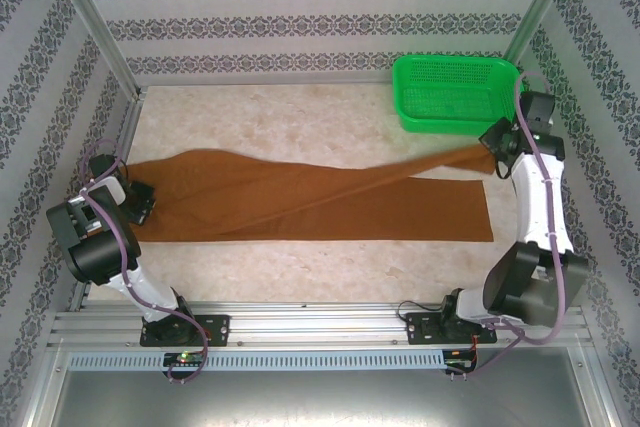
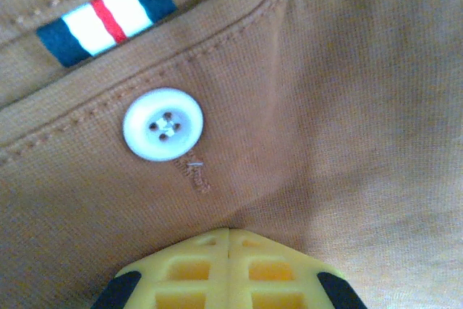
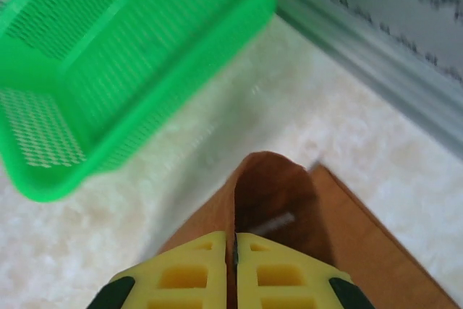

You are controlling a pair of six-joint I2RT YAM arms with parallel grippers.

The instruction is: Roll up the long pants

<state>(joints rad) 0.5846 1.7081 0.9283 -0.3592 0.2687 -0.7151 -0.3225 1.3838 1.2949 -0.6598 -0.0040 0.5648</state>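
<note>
One long pants point(image 1: 300, 209) leg pinched in right fingers point(image 3: 195, 255), waist under left fingers point(image 2: 195, 251)

Matt cloth long pants point(image 1: 300, 202) (1 glossy plastic button point(image 2: 163, 124)); shiny plastic basket point(image 1: 450, 125).

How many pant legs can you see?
2. One leg lies flat on the table; the other leg is raised, its hem pinched in the right pincer near the green basket.
</note>
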